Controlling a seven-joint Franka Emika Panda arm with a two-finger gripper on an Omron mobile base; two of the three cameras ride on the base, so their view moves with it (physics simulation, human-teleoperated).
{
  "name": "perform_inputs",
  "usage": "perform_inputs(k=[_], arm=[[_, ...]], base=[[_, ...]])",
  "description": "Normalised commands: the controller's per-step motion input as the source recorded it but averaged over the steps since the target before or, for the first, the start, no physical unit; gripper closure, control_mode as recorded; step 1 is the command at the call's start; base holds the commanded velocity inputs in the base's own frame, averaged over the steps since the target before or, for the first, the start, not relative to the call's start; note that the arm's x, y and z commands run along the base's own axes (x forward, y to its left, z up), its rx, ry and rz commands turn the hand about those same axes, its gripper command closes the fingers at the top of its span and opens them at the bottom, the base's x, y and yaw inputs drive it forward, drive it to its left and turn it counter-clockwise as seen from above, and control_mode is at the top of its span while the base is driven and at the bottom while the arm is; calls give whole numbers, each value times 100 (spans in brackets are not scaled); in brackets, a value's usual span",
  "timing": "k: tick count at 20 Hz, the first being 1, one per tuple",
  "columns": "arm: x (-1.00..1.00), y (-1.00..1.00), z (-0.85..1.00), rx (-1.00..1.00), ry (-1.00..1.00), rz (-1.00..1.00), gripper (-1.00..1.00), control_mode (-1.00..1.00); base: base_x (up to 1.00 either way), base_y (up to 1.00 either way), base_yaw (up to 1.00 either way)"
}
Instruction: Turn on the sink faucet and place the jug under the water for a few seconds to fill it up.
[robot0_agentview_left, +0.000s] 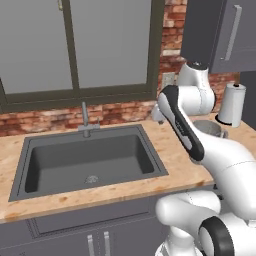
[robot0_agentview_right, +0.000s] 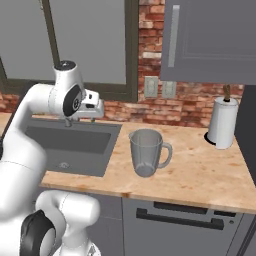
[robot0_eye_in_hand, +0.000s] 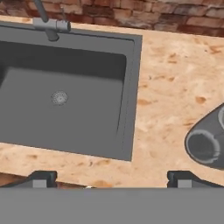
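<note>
Jug: we count one jug (robot0_agentview_right: 146, 152), upright on the worktop (robot0_agentview_right: 200, 175), right of the sink.
Sink: one sink (robot0_agentview_left: 87, 162), one drain (robot0_agentview_left: 91, 178).
Faucet: one faucet (robot0_agentview_left: 85, 120) behind it.
Towel roll: one towel roll (robot0_agentview_right: 222, 122).
Pincer: our pincer (robot0_eye_in_hand: 111, 178) hovers over the worktop, tips apart, holding nothing.

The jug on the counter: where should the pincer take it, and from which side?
Grip the jug by its loop handle, which sticks out on the side away from the sink, toward the paper-towel roll. It stands upright and apart from other things, so a level approach from that side likely works. The open pincer holds nothing.
</note>
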Motion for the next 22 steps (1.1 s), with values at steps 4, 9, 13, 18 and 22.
perform_inputs(k=[4, 9, 13, 18, 22], arm=[[42, 27, -50, 1, -32, 18, -100, -100], [60, 35, -26, 6, -39, 21, -100, -100], [78, 53, 0, 4, -23, 16, -100, -100], [66, 37, -17, 1, -9, 13, -100, -100], [95, 46, -17, 2, -5, 6, -100, -100]], base=[[0, 0, 0], [0, 0, 0], [0, 0, 0], [0, 0, 0], [0, 0, 0]])
